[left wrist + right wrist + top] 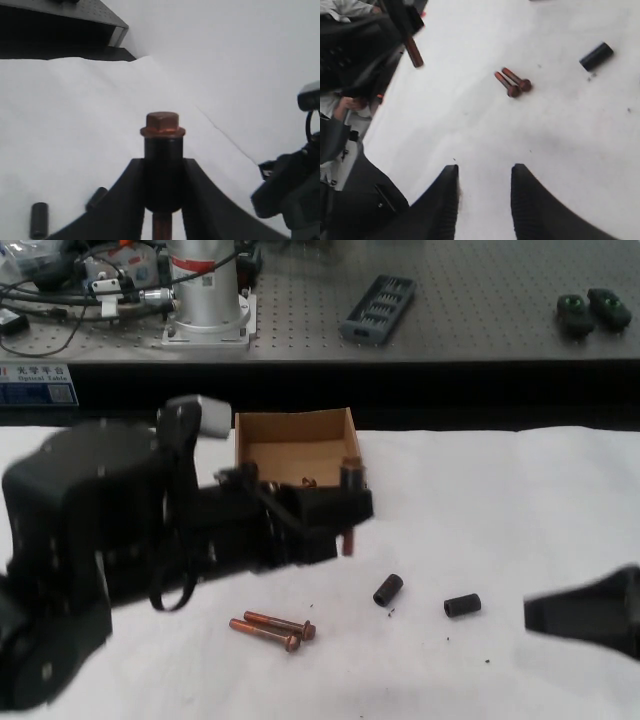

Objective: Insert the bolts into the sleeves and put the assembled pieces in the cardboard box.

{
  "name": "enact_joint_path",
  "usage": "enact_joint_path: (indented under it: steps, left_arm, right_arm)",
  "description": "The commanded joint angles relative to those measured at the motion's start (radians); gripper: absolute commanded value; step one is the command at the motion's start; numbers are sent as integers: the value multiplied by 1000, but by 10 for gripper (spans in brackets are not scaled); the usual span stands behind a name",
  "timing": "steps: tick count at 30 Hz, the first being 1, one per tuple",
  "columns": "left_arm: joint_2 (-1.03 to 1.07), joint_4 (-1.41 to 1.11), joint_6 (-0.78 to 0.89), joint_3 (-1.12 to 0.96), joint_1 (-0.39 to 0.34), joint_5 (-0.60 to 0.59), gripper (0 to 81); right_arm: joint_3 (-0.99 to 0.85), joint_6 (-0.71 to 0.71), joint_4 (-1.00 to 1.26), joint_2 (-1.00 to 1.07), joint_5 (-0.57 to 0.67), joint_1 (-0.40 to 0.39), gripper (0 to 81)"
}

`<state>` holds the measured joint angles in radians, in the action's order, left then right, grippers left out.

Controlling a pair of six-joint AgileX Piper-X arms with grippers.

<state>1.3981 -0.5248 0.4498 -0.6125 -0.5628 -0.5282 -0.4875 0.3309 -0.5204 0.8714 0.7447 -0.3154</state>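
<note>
Left gripper (162,167): nearest the lens in the left wrist view. Its two fingers pinch the black sleeve (162,150) from both sides.
Held piece: a copper bolt (162,125) runs through that sleeve, with the head above and the shank showing below the fingers. The long axis stands upright.
Cardboard box (293,420): upper centre of the high view, open on top. Something small and copper-coloured lies inside, too small to tell what.
Key relation: in the high view the held piece sits at the box's lower right corner, about at the rim, and the opening lies up and to the left of it. I cannot tell whether it is yet over the inside.
Right gripper (482,200): fingers spread with nothing between them, above the white cloth (560,125). It is at the lower right in the high view, well apart from the box.
Loose parts: two loose bolts (272,627) lie side by side at low centre. A loose sleeve (388,589) and a second loose sleeve (462,605) lie to their right.
Nearer arm: the left one for the drop, by my judgement. The right lies closer to the loose sleeves.
</note>
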Motion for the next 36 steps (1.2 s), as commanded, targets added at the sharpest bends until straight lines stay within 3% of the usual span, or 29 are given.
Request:
enact_joint_path:
  steps: [1, 5, 6, 17, 22, 36]
  left_arm:
    - [-10, 107, -115, -58, 21, -16, 6]
    - [24, 244, -219, -132, 62, -16, 6]
    - [42, 267, -226, -150, 77, -16, 6]
    - [255, 393, -293, -384, 182, -42, 6]
    - [359, 542, -366, -517, 183, -33, 6]
    - [550, 660, -411, -751, 240, 1, 6]
  right_arm:
    - [-4, -41, -76, -7, -34, -2, 215]
    - [-4, -55, -82, -7, -34, -2, 30]
    - [-4, -55, -80, -7, -34, -2, 18]
    - [-4, -55, -80, -7, -43, -12, 43]
    - [-4, -55, -67, -3, -86, -87, 43]
    - [-4, 26, -58, 78, -128, -269, 43]
